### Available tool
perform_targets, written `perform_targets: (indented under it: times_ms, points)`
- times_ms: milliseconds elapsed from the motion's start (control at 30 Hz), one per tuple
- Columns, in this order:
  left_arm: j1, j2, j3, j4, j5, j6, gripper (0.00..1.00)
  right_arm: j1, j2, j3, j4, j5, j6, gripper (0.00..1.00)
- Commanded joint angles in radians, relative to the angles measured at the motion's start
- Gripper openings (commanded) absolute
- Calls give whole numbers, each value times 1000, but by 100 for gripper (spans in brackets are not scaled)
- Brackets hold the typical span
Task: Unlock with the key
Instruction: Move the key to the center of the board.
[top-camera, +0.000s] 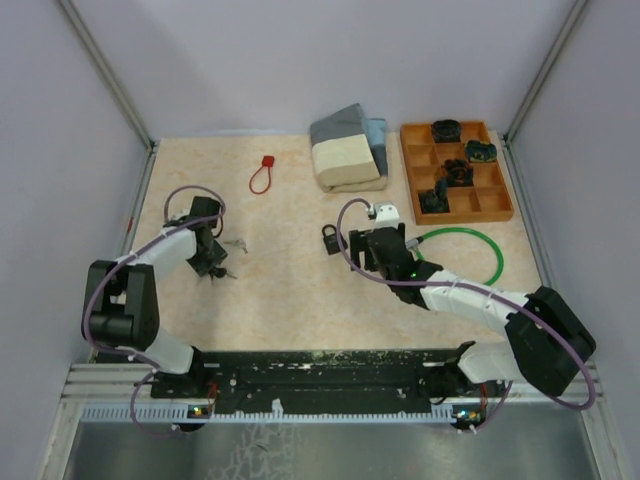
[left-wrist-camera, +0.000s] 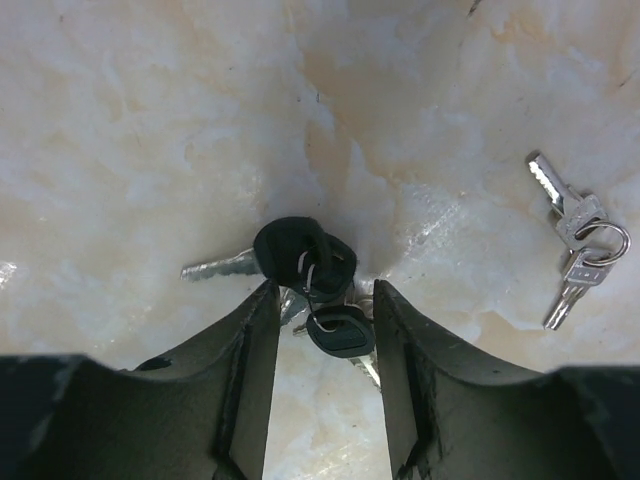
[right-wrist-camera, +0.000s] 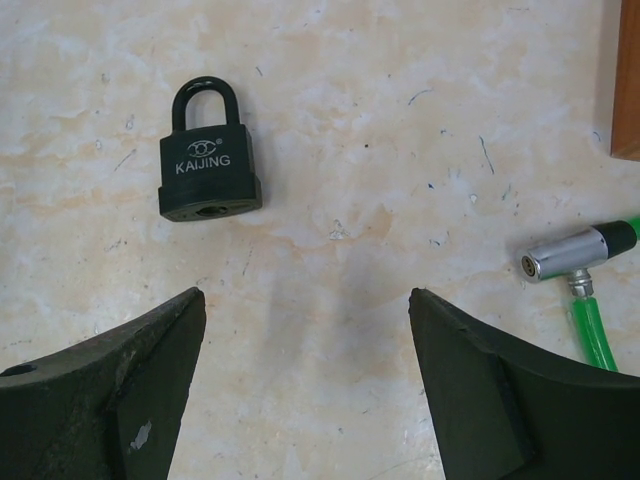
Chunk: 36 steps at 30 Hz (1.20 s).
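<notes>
The left wrist camera gives us what the overhead cannot: a bunch of black-headed keys (left-wrist-camera: 305, 262) lying flat, one silver blade poking out to the left. The left claw (left-wrist-camera: 325, 290) straddles the lower key head. Its jaws stand part-way apart, the right finger just at the plastic with a sliver of gap on the other side, so no pinch that I can see. A second set, plain silver keys (left-wrist-camera: 578, 232) on a ring, lies off to the right, apart.

Over to the right wrist: the padlock (right-wrist-camera: 208, 170), black with its shackle closed, lies flat ahead and left of the right claw (right-wrist-camera: 305, 295). That claw is spread wide and holds nothing. A green cable (right-wrist-camera: 590, 320) lies to its right.

From above we get a mottled beige table (top-camera: 280, 290) and pale lilac walls (top-camera: 250, 60). At the back are a wooden tray (top-camera: 408, 165), folded cloths (top-camera: 347, 150) and a red loop (top-camera: 262, 177).
</notes>
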<state>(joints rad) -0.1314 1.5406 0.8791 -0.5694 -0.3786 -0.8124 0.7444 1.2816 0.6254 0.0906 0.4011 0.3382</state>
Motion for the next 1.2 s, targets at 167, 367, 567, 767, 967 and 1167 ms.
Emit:
perform_targets:
  times_ms: [167,367,567,767,967,1167]
  points:
    - [12,32,9,16,15,14,31,26,-24,0,64,55,-23,82]
    - [11,-84,-44,29,35,37,10,27,-17,16,43,54,-24,82]
    - [10,-248,-110,99,150,87,3,27,-3,48,9,25,-19,82]
    - [4,-397,-193,211,363,111,2,27,-56,42,15,-30,-22,82]
    - [-55,-465,-240,379,544,125,2,28,-120,2,24,-50,-31,82]
    - [-257,-349,-171,489,529,166,3,27,-140,-3,-16,-35,-33,82]
